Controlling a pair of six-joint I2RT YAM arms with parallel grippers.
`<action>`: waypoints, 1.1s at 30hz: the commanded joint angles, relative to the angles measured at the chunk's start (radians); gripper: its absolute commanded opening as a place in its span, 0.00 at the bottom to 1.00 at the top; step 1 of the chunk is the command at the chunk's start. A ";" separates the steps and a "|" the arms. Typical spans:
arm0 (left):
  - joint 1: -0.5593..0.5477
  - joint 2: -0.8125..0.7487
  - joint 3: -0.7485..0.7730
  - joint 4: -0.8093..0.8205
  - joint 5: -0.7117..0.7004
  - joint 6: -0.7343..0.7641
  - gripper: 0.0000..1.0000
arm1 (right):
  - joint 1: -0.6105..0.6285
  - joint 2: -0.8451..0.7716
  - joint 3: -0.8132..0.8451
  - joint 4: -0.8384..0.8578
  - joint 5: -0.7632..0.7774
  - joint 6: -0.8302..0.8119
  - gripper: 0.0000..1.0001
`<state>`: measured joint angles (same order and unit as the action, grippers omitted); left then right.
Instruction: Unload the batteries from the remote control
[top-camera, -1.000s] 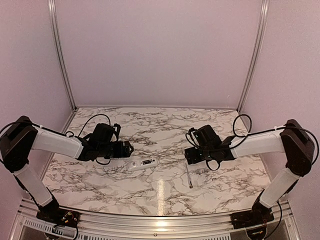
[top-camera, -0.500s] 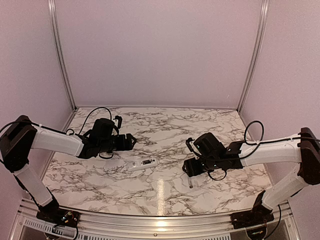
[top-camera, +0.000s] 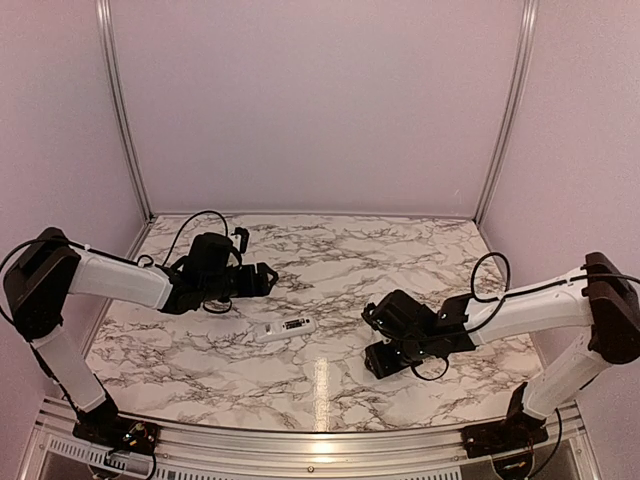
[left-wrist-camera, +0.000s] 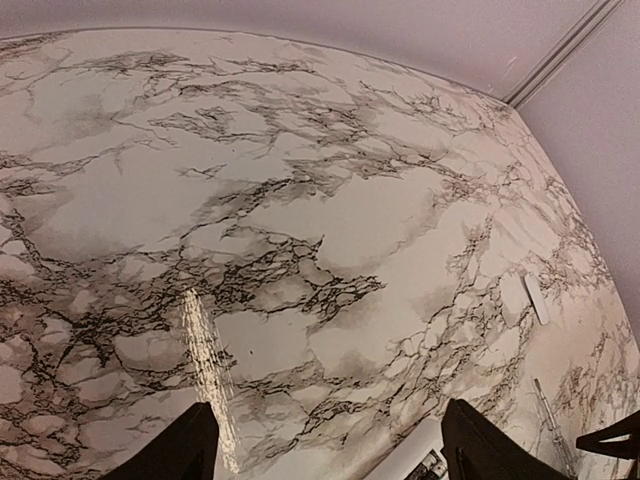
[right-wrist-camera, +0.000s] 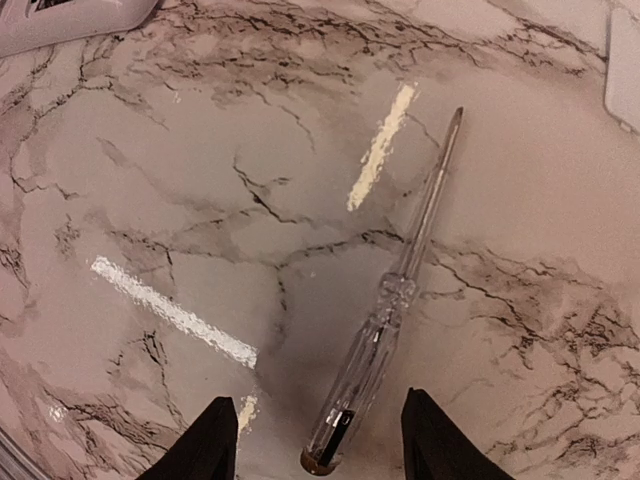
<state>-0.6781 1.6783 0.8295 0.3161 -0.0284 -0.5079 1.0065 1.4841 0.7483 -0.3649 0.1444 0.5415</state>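
On the worktop (top-camera: 330, 250) the left gripper (top-camera: 262, 278) hangs spread and empty just behind the remote (top-camera: 285, 327), which lies near the middle; its batteries are not visible. The right gripper (right-wrist-camera: 318, 445), spread, straddles the screwdriver (right-wrist-camera: 400, 290) handle without touching it. The step looks like picking it up: lower squarely, centre the handle, then pinch its thick end.

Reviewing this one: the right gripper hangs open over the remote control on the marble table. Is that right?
No. The right gripper hangs open over the screwdriver, not the remote control, which lies further left on the marble table. The right wrist view shows the screwdriver's handle between its fingers.
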 joint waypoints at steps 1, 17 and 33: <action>-0.001 0.020 0.023 0.015 0.013 0.001 0.81 | 0.022 0.041 0.002 -0.039 0.031 0.041 0.53; -0.001 0.031 0.043 0.009 0.017 0.012 0.80 | 0.058 0.137 0.017 -0.082 0.102 0.063 0.19; -0.001 0.009 0.043 0.035 0.050 0.075 0.82 | 0.058 0.053 0.020 0.081 0.271 -0.079 0.00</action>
<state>-0.6781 1.6901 0.8536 0.3172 -0.0154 -0.4690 1.0569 1.5688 0.7559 -0.3637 0.3332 0.5385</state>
